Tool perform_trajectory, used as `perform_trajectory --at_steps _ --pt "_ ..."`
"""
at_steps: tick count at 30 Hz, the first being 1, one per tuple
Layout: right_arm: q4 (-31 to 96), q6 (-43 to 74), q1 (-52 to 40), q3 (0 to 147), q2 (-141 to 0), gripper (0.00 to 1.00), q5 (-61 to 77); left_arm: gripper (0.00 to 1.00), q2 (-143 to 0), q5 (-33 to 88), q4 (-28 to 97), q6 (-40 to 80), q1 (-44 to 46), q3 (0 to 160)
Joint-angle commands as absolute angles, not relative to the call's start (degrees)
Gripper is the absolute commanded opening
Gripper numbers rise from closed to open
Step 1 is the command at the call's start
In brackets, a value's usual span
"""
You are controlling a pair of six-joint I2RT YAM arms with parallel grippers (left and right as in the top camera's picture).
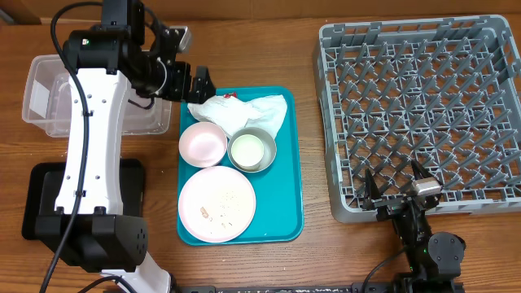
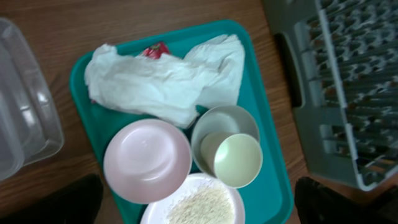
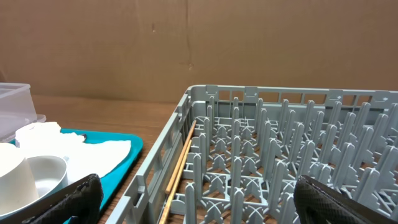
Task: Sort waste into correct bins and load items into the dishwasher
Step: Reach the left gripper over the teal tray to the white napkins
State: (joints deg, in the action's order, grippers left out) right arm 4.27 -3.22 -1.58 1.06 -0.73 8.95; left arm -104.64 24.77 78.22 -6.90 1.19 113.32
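Note:
Crumpled white napkins [image 1: 240, 112] with a small red scrap [image 1: 229, 96] lie at the back of the teal tray [image 1: 289, 187]. In front of them are the small pink bowl [image 1: 203, 143] and the metal bowl [image 1: 262, 155] with the white cup [image 1: 247, 150] inside. The pink plate [image 1: 216, 203] holds rice-like crumbs [image 2: 202, 205]. My left gripper [image 1: 198, 84] is open and empty above the tray's back left corner. In the left wrist view the napkins [image 2: 161, 81], pink bowl [image 2: 147, 160] and cup [image 2: 236, 160] lie below it. My right gripper [image 1: 396, 183] is open at the front edge of the grey dish rack [image 1: 423, 106].
The clear tub [image 1: 49, 98] stands at the back left, behind the left arm. The black tray [image 1: 37, 203] lies at the front left, partly under the arm's base. Two wooden sticks [image 3: 180, 168] lie along the rack's left inner wall.

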Motion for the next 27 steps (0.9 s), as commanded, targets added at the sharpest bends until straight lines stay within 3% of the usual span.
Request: perform_trajectory --at_steps 1,7,9,23,27 --pt "4.0 -3.5 -1.7 0.5 -0.2 1.0 8.7 1.0 -106.3 27.5 77.0 -4.0 2.6 115.0" --pt "4.0 -3.5 -1.7 0.5 -0.2 1.0 8.6 1.0 -109.2 -1.9 77.5 14.5 8.1 115.0" --pt "4.0 -3.5 -1.7 0.5 -0.2 1.0 8.7 1.0 -110.0 -6.8 76.6 18.2 9.5 115.0" --pt "4.0 -3.4 -1.7 0.5 -0.2 1.0 8.6 1.0 -119.0 -6.5 71.0 24.0 10.8 115.0" --pt "4.0 -3.5 -1.7 0.5 -0.2 1.0 8.7 0.77 -123.9 -8.4 71.0 25.4 10.8 115.0"
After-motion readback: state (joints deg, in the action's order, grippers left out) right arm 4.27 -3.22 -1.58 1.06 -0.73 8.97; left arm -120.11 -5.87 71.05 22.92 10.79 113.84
